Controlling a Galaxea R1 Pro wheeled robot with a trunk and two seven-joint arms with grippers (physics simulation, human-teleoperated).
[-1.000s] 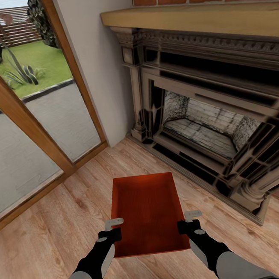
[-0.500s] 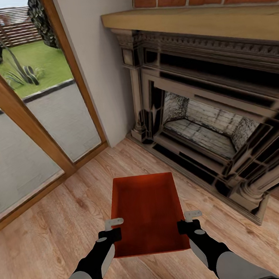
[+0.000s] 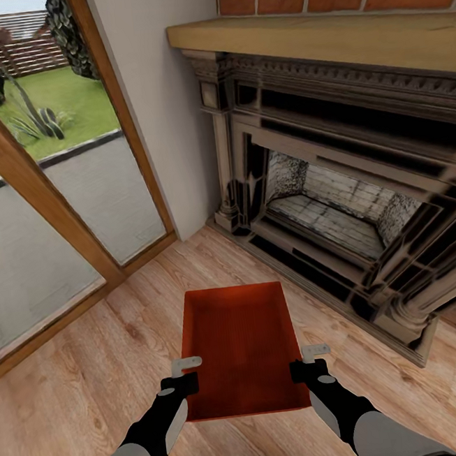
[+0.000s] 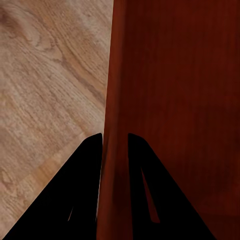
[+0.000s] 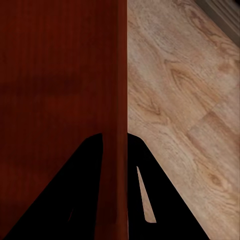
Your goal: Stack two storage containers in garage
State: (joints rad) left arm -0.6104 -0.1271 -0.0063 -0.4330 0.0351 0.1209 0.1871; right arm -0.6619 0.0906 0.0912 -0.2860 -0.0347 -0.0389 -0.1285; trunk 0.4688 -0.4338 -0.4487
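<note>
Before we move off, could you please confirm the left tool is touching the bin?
Touching: in the left wrist view the left tool has its fingers pressed on both faces of the bin wall.

The fireplace [image 3: 337, 195] runs off the head view's right edge, and its brick top is cut by the upper edge. The glass doors [image 3: 36, 206] are cropped at the left and top. Both forearms leave the bottom edge. In the wrist views the bin [image 4: 175, 100] is cut off on all far sides, and its wall hides the gap between each hand's fingers [image 5: 90, 190].
</note>
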